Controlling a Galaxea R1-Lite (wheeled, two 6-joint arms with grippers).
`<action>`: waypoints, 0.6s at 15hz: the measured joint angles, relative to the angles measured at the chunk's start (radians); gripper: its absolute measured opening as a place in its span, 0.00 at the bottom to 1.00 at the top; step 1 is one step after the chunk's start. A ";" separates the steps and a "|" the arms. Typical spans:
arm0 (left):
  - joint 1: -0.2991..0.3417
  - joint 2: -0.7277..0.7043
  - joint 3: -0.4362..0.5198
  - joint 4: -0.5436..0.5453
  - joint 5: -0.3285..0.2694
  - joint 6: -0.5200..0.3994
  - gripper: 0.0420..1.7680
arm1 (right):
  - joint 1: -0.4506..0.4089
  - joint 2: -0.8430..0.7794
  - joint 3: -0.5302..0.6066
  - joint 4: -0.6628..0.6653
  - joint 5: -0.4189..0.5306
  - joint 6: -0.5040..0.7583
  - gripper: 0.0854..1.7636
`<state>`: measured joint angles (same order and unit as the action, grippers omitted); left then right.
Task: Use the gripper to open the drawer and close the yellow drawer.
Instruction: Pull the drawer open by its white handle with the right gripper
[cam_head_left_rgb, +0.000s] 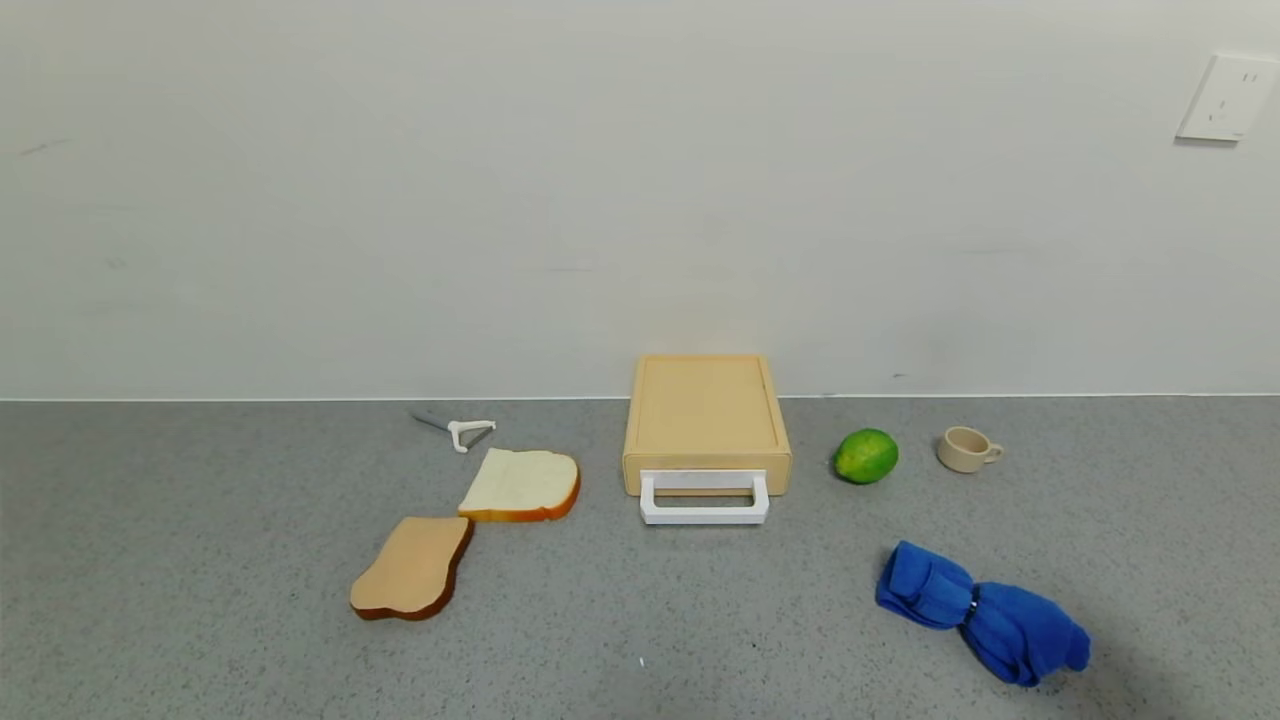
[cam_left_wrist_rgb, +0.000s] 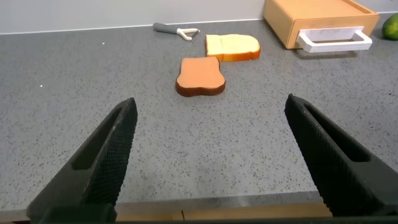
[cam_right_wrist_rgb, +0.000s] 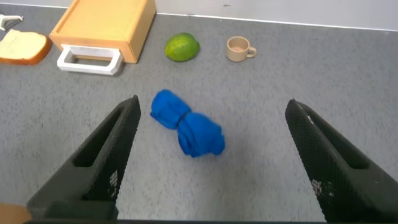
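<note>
The left tool and right tool both hang wide open and empty above the near edge of the grey table. The drawer sits shut at the table's 12 o'clock against the wall, its white handle facing 6 o'clock, with bread slices at its 9 o'clock and a lime at its 3 o'clock.

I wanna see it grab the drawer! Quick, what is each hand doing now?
Left hand: open, holding nothing, above the counter.
Right hand: open, holding nothing, short of the blue cloth.
</note>
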<state>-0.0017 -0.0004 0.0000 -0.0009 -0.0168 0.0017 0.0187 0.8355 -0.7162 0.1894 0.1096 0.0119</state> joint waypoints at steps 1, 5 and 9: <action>0.000 0.000 0.000 0.000 0.000 0.000 0.97 | 0.010 0.086 -0.066 0.014 0.000 0.001 0.97; 0.000 0.000 0.000 0.000 0.000 0.000 0.97 | 0.115 0.400 -0.347 0.117 -0.033 0.052 0.97; 0.000 0.000 0.000 0.000 0.000 0.000 0.97 | 0.283 0.673 -0.561 0.179 -0.113 0.138 0.97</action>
<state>-0.0017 -0.0004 0.0000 -0.0009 -0.0168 0.0017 0.3019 1.5087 -1.2777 0.3685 -0.0032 0.1496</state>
